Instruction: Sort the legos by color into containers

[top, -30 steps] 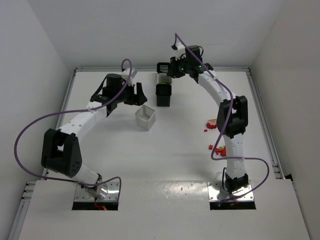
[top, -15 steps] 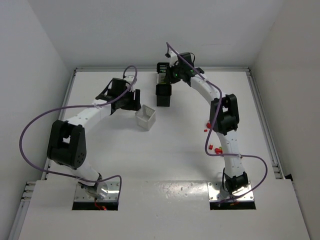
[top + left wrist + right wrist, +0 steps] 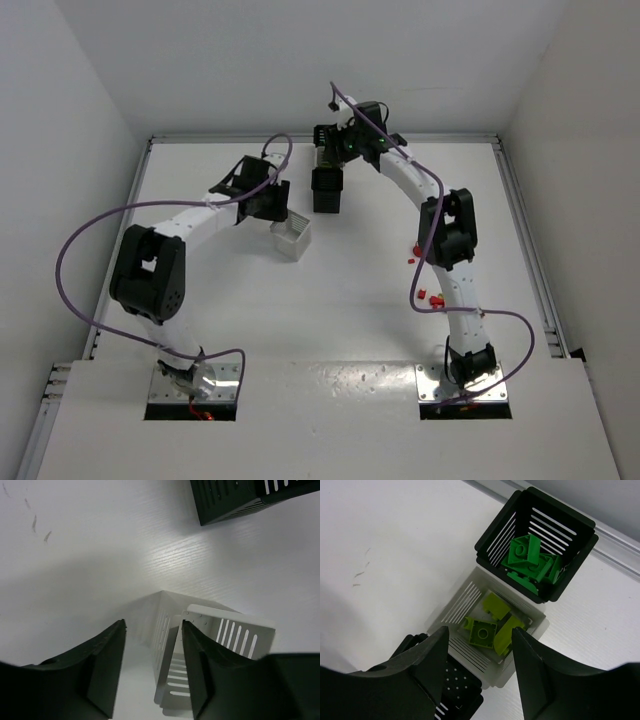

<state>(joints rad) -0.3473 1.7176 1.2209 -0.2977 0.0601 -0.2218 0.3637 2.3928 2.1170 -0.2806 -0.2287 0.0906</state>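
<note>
Moved since earlier: the left arm has come down, bringing the left claw (image 3: 278,210) lower, just beside the lone bin (image 3: 291,238). The right claw (image 3: 338,150) has sunk a little, over the row of bins.
Top view, bins: the lone bin has not shifted and stands apart from the row. The near black bin (image 3: 327,192) is plain to see, while the two behind it are partly hidden under the right arm.
Top view, legos: the red legos (image 3: 421,249) lie scattered on the bench (image 3: 250,320) beside the right arm, well apart from every bin and not yet sorted.
Left wrist, claw: the fingers (image 3: 105,665) are apart and hold nothing.
Left wrist, bin: one slatted wall of the lone bin stands in the gap between the fingers, and the right finger seems to be inside the bin. Whether they touch cannot be told.
Right wrist, claw: apart and empty, hanging above the row.
Right wrist, contents: green legos (image 3: 530,560) lie in the far black bin (image 3: 492,537) and lime legos (image 3: 487,625) in the mid white bin (image 3: 457,607). The near black bin shows only bare perforated floor.
Meaning for the task: green and lime are housed. The left claw looks set to pinch the lone bin's wall, probably to shift it. The red legos likely come next.
</note>
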